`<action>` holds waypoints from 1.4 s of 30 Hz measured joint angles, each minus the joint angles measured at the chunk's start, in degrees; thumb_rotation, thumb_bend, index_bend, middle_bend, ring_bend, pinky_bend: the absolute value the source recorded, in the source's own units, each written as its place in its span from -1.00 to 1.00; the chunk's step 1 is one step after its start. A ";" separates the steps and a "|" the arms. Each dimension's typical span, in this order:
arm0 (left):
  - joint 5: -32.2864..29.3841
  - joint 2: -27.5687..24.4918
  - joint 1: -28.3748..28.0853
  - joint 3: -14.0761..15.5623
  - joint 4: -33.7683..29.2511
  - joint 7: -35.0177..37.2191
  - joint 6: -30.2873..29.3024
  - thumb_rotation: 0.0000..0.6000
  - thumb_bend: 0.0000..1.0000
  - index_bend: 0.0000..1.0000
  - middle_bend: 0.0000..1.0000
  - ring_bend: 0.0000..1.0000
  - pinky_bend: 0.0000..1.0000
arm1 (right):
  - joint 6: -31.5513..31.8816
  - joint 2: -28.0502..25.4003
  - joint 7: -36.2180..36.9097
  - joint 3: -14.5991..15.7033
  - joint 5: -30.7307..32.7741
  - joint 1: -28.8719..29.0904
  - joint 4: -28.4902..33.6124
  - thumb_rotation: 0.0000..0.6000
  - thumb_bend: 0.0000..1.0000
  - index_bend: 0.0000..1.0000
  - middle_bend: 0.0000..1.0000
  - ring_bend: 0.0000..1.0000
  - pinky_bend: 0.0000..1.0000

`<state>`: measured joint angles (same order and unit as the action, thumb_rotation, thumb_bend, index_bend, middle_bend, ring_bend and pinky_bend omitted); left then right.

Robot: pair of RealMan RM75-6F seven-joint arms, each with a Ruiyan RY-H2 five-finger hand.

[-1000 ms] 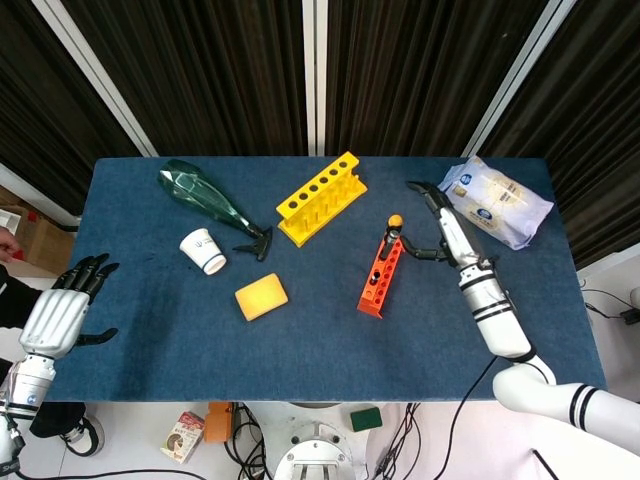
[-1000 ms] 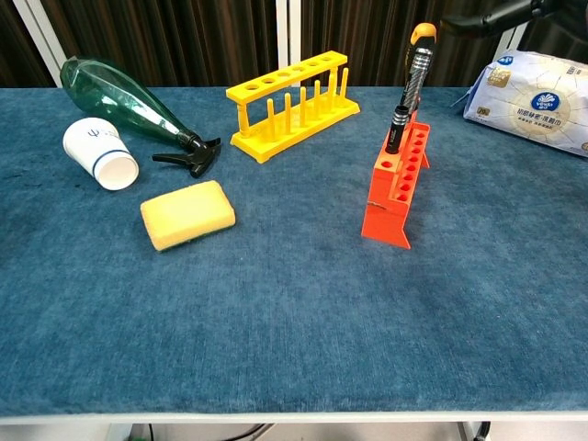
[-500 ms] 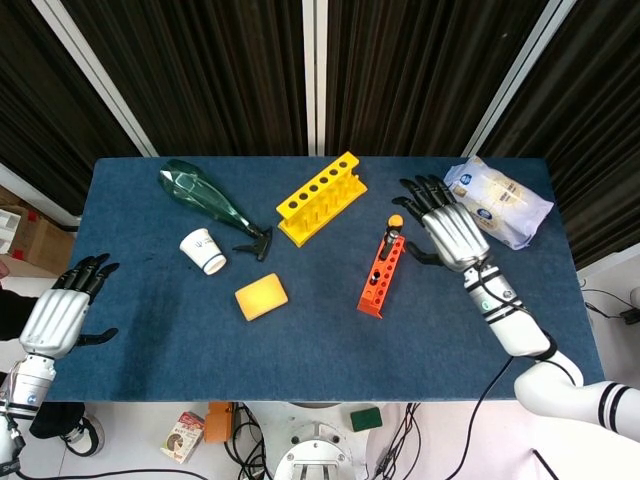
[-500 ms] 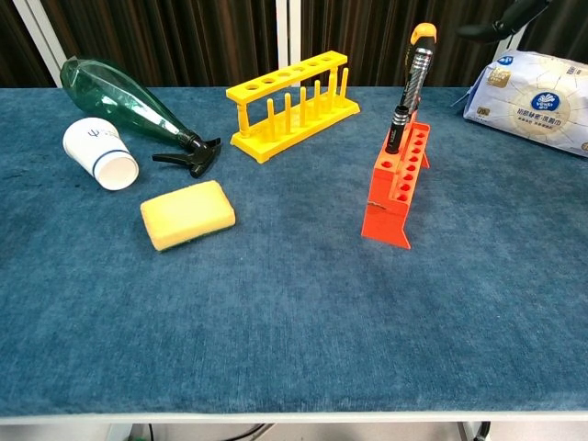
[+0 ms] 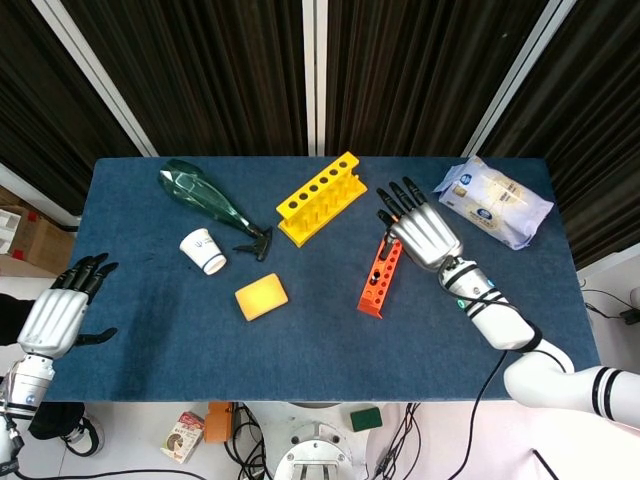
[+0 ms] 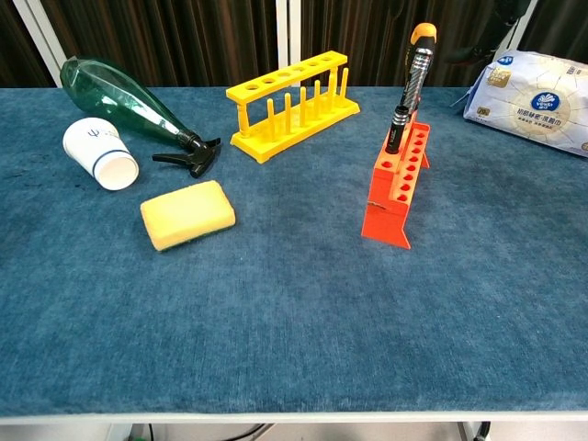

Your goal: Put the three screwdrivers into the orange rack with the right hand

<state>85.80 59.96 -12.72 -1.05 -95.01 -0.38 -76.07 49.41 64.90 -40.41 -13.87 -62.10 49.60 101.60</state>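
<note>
The orange rack (image 5: pixel 376 283) lies right of the table's middle, and the chest view shows it (image 6: pixel 397 188) end on. One screwdriver (image 6: pixel 412 84), black with an orange cap, stands leaning in the rack's far hole with nothing touching it. My right hand (image 5: pixel 422 233) hovers over the far end of the rack with its back up and fingers spread, holding nothing. It hides the screwdriver's top in the head view. My left hand (image 5: pixel 58 316) rests open off the table's left front corner. I see other screwdrivers in the rack.
A yellow rack (image 5: pixel 321 197) stands behind the orange one. Further left are a green spray bottle (image 5: pixel 207 203), a paper cup (image 5: pixel 203 251) and a yellow sponge (image 5: pixel 261 296). A white wipes pack (image 5: pixel 494 200) sits at the back right corner.
My right hand has turned from edge-on to back-up. The screwdrivers and my left hand have not moved.
</note>
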 measured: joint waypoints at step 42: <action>-0.21 -0.17 0.00 -0.05 0.53 0.78 0.24 1.00 -0.91 -0.75 -0.95 -0.94 -0.60 | 4.14 4.02 -4.76 5.68 7.79 6.62 -2.43 1.00 -0.34 0.03 -0.94 -1.00 -1.00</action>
<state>85.59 59.79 -12.71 -1.10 -94.48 0.40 -75.83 53.55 68.92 -45.18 -8.19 -54.30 56.22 99.18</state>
